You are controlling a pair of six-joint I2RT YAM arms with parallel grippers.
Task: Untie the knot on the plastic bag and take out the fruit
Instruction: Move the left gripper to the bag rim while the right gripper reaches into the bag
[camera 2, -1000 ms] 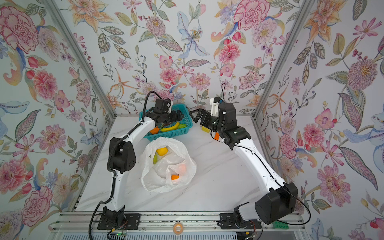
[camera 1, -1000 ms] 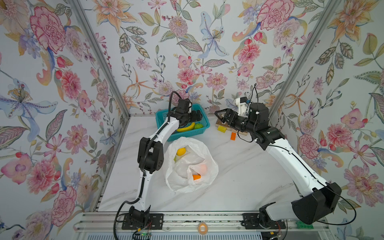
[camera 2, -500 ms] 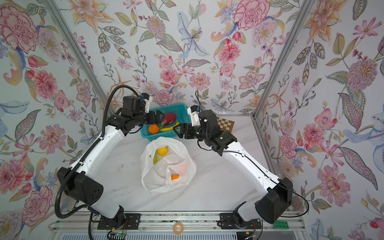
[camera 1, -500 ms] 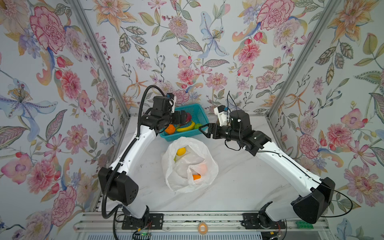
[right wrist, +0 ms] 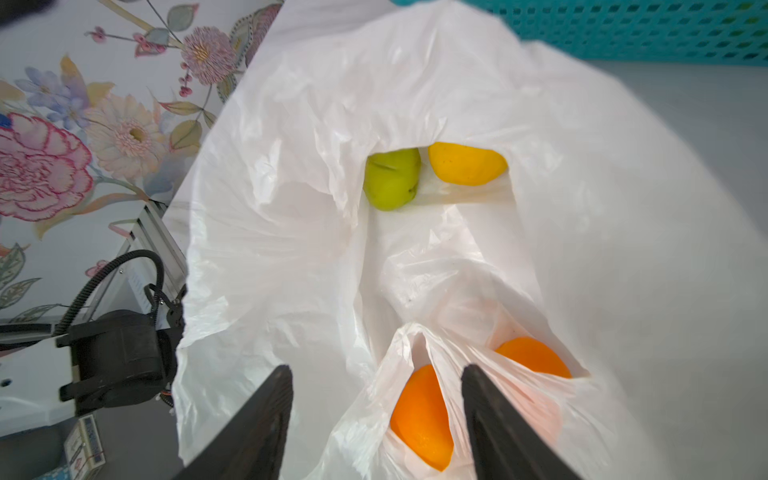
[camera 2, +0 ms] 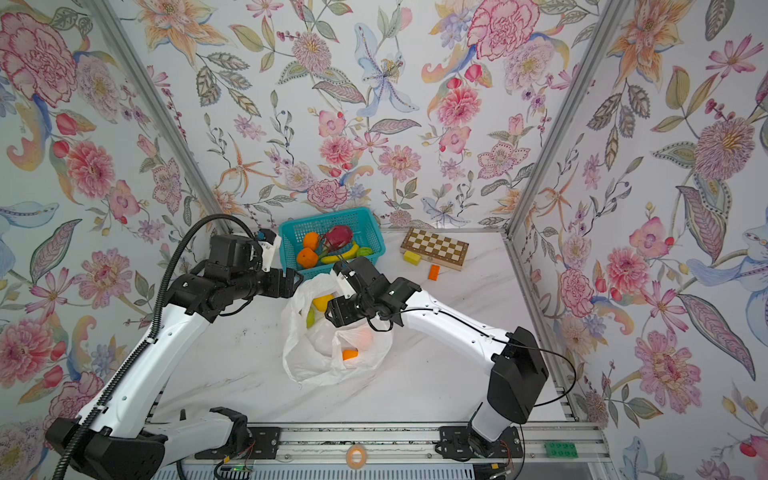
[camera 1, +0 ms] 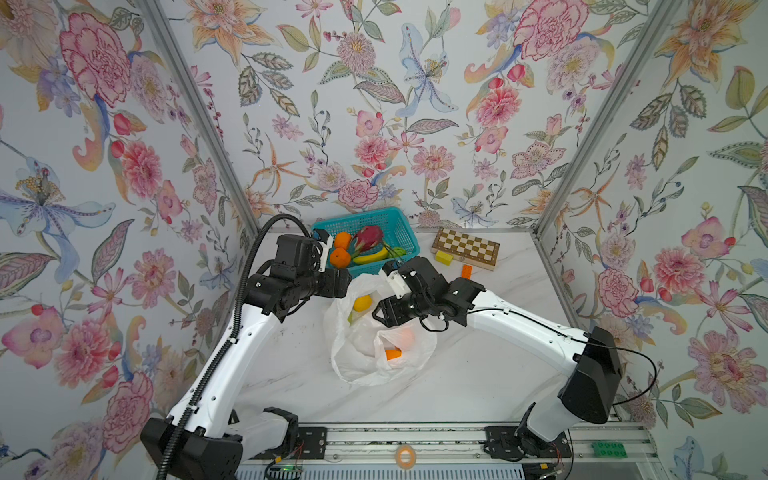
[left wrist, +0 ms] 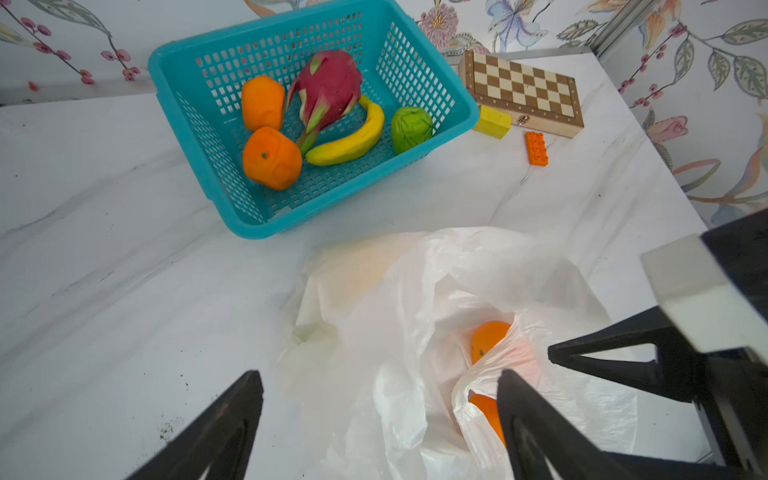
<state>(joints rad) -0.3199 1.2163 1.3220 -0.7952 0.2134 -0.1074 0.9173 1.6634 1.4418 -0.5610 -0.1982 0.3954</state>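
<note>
Mid-table, just before the basket (camera 1: 401, 226), the bag (camera 1: 361, 361) lies open-mouthed, holding oranges (right wrist: 424, 415), a green fruit (right wrist: 392, 178) and a yellow one (right wrist: 465, 164). Over it hangs the right gripper (right wrist: 376, 368), jaws apart astride a plastic fold. At the bag's rim, the left gripper (left wrist: 379, 374) hovers, jaws wide, empty.

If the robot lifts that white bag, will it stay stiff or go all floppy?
Probably floppy: the plastic bag is thin and crumpled, lying slumped on the table. It would likely sag around the oranges inside, and they could roll about. Its glossy film may be slippery.
</note>
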